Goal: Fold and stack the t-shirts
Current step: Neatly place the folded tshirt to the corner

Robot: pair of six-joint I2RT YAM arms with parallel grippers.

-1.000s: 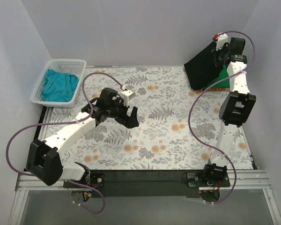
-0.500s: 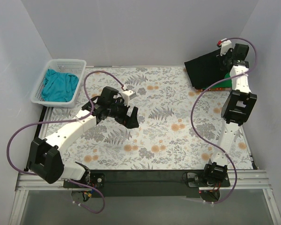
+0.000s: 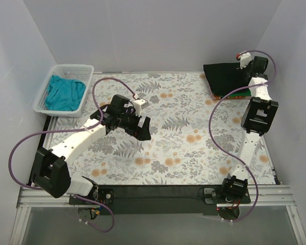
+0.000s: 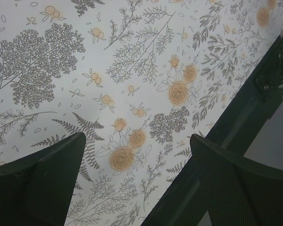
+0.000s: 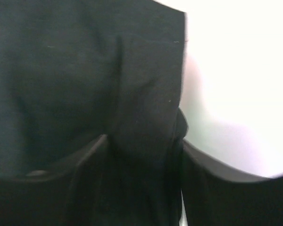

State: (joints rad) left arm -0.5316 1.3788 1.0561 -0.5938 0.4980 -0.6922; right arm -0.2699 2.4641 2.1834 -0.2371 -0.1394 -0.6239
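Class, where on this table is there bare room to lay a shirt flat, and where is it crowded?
The widest bare stretch of table lies between the left end effector and the right arm, toward the near edge. Crowded: the far right corner, with the black shirt over the green shirt, and the basket far left.

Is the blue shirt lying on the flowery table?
No, the blue shirt lies bunched up inside the white basket.
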